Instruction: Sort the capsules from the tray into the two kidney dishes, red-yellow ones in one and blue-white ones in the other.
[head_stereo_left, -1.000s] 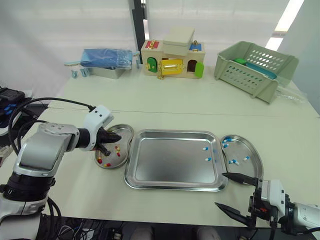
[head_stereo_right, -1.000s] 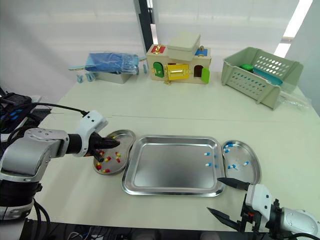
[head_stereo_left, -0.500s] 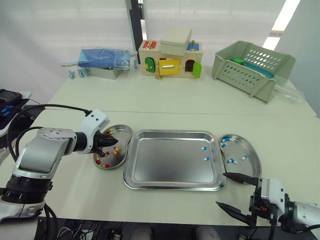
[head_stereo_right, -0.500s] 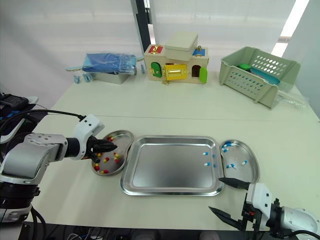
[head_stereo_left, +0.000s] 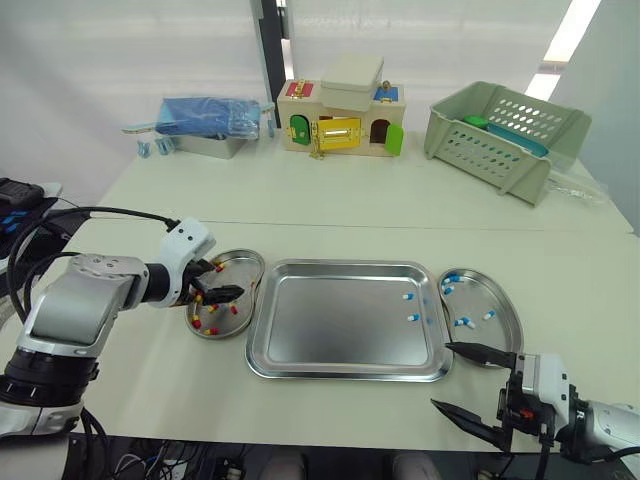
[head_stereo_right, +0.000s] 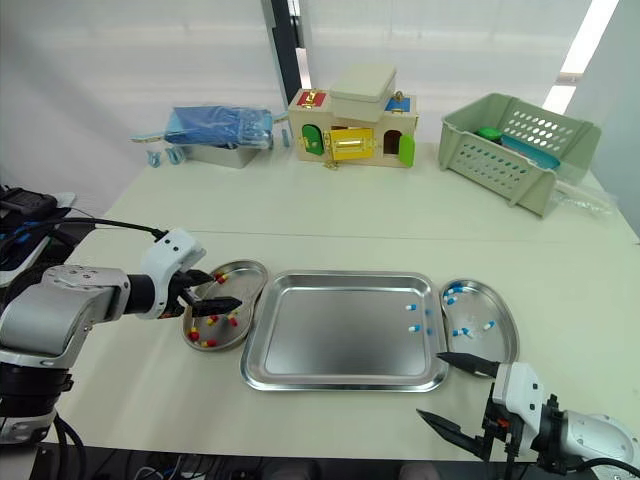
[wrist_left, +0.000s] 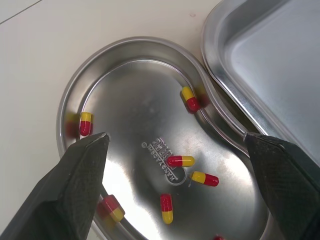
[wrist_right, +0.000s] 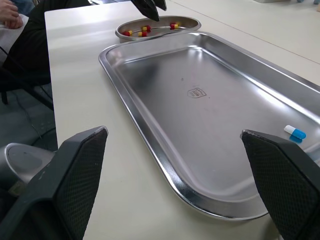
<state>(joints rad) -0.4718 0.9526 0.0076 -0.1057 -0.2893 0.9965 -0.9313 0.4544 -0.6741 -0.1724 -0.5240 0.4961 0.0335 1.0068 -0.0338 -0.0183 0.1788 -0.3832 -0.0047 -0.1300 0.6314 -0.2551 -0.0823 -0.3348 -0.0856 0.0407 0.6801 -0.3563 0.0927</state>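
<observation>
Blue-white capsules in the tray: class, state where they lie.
In the left eye view, the two blue-white capsules lie by the tray's right edge, on the robot's right, next to the right kidney dish.

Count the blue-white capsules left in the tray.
2: one blue-white capsule near the tray's right end, another beside it, just nearer the robot. None looks hidden.

The pale cream table (head_stereo_left: 330, 215) has a shiny rectangular steel tray (head_stereo_left: 340, 325) lying between the left gripper (head_stereo_left: 225, 282) and the right gripper (head_stereo_left: 442, 376). One steel kidney dish (head_stereo_left: 250, 265) sits right under the left gripper, and the other steel kidney dish (head_stereo_left: 495, 295) is just past the right one. Well beyond both are a wooden toy house (head_stereo_left: 340, 120), a green plastic basket (head_stereo_left: 505, 135) and a light grey box.
</observation>
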